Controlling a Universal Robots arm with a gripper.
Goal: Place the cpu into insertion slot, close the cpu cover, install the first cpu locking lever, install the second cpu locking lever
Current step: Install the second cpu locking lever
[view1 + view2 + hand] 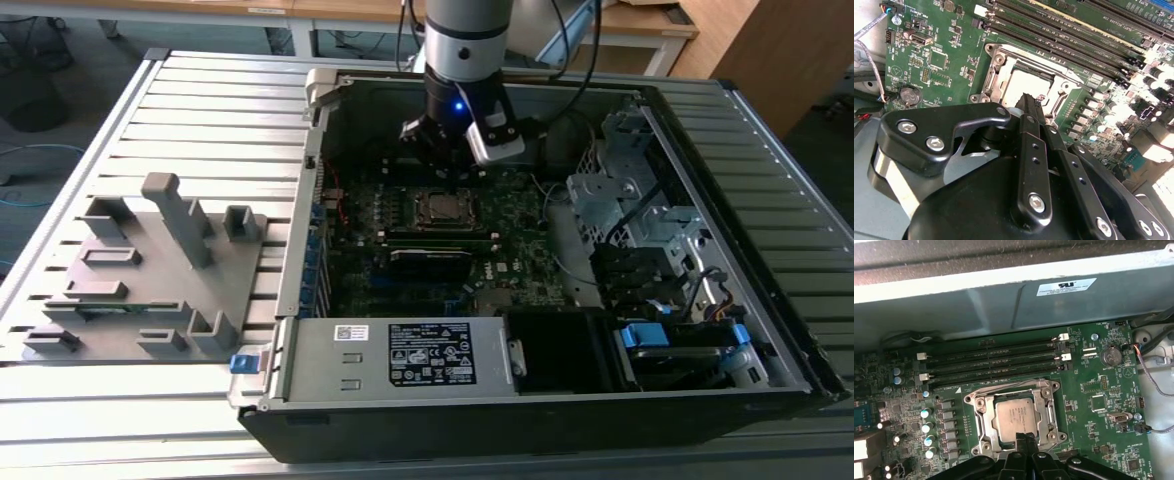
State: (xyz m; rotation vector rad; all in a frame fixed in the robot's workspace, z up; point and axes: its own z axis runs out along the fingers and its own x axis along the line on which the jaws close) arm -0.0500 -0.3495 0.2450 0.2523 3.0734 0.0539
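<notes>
The cpu (1015,416) sits in the slot (979,432) at the centre of the board (514,215) in the exterior view, with the cover (1045,412) lying around it. The gripper (1025,439) hovers just above the chip's edge with its fingers (1026,107) pressed together, holding nothing.

A lab: slatted metal workbench (200,110), wooden desks (334,12) behind.

Even, soft daylight in the exterior view; the computer case (534,400) interior sits shadowed. In the second wrist view, glare washes out the top of the cpu.
</notes>
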